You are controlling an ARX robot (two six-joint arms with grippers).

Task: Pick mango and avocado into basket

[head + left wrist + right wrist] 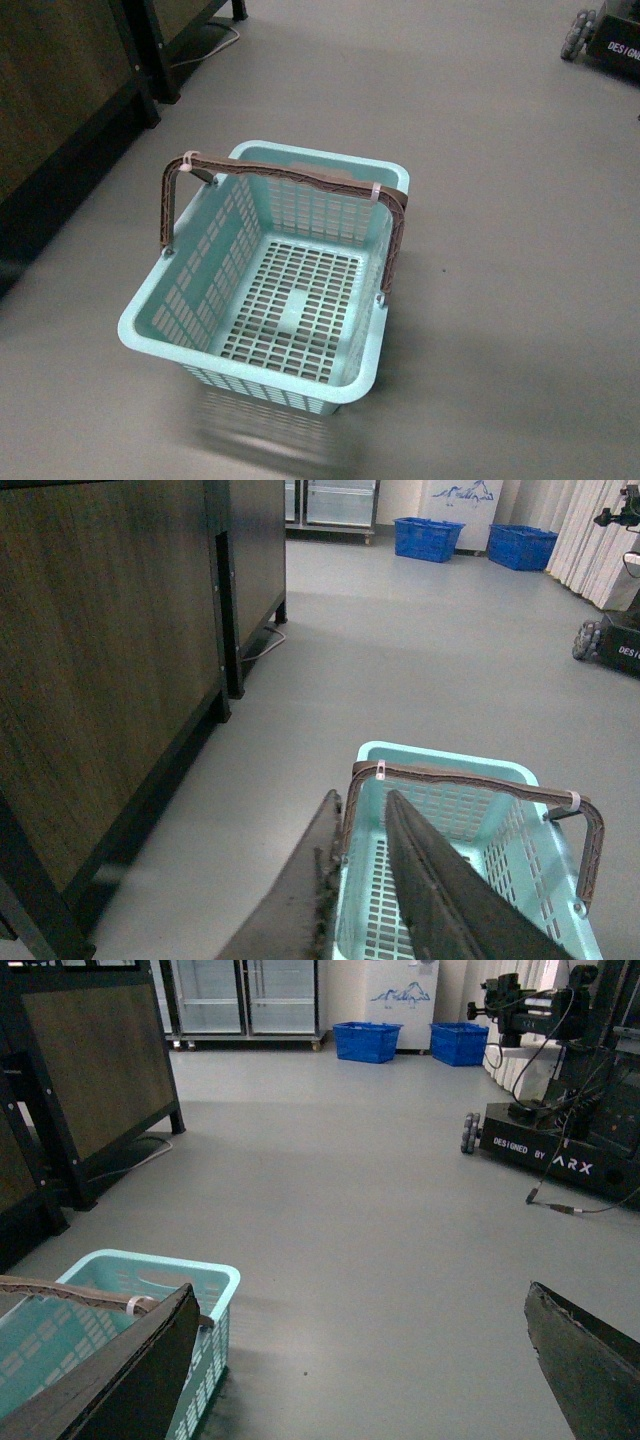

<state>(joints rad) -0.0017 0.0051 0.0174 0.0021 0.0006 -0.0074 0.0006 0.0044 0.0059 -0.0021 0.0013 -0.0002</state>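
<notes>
front basket (205, 270): on the floor, empty, handles up; mango and avocado not seen; no arm seen
left wrist, left gripper (362, 825): narrow gap, holds nothing, above the basket edge
right wrist, right gripper (360, 1340): spread wide, empty, beside the basket
handling: fruit unseen; probably smooth and easily bruised, so grip gently across the middle

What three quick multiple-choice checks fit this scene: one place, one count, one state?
1. The basket stands on: A) a table B) the floor C) a shelf.
2. Blue bins in the background: A) one B) two C) four.
3. The basket is: A) empty B) holding a mango C) tipped over.
Answers: 1 B, grey floor surrounds it in the front view; 2 B, the right wrist view shows a pair; 3 A, it is upright and its bare slotted bottom shows.
</notes>
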